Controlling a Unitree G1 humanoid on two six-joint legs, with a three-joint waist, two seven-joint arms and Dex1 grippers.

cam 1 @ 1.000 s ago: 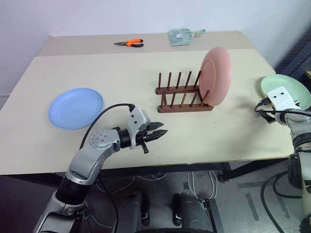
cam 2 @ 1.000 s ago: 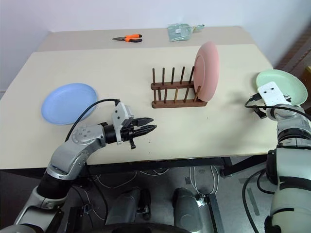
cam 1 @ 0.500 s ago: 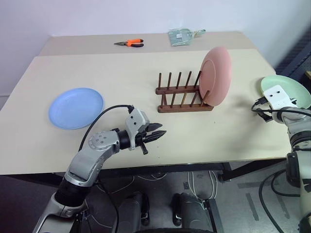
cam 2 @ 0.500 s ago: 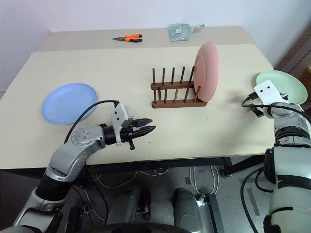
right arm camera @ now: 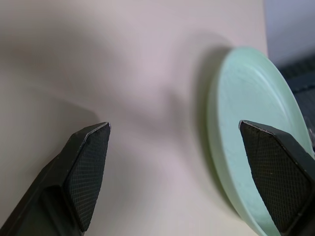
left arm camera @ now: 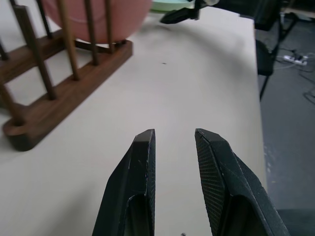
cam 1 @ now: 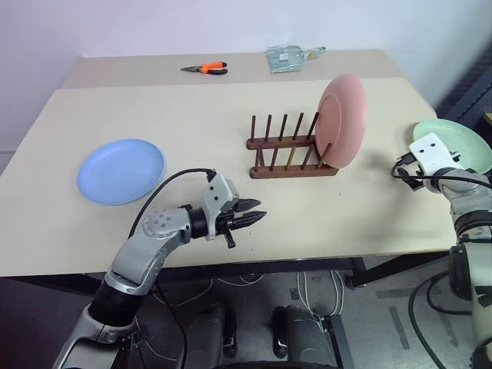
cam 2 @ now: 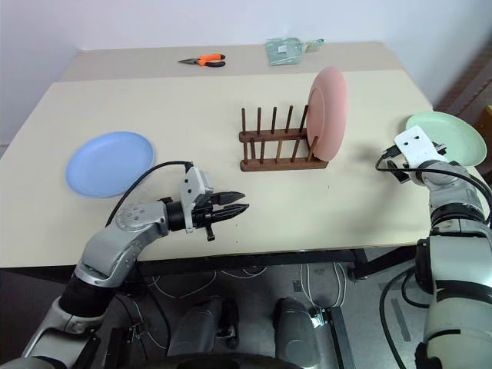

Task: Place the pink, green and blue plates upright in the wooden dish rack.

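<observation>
The pink plate (cam 1: 342, 119) stands upright in the right end slot of the wooden dish rack (cam 1: 288, 150) at the table's middle. At the left, the blue plate (cam 1: 121, 171) lies flat. The green plate (cam 1: 461, 144) lies flat near the right edge. My right gripper (right arm camera: 174, 125) hovers wide open just left of it, one finger (right arm camera: 275, 167) over the plate's near rim, holding nothing. My left gripper (cam 1: 254, 217) hangs low over the front of the table, pointing right toward the rack. Its fingers (left arm camera: 140, 162) stand a small gap apart and empty.
Orange-handled pliers (cam 1: 206, 68) and a greenish packet (cam 1: 288, 57) lie on the far table section. The table's front edge (cam 1: 307, 257) runs just under my left gripper, and the right edge lies close behind the green plate.
My right gripper has shifted a little left along the green plate's near side and tilted slightly. The left gripper and all three plates stay as they were.
</observation>
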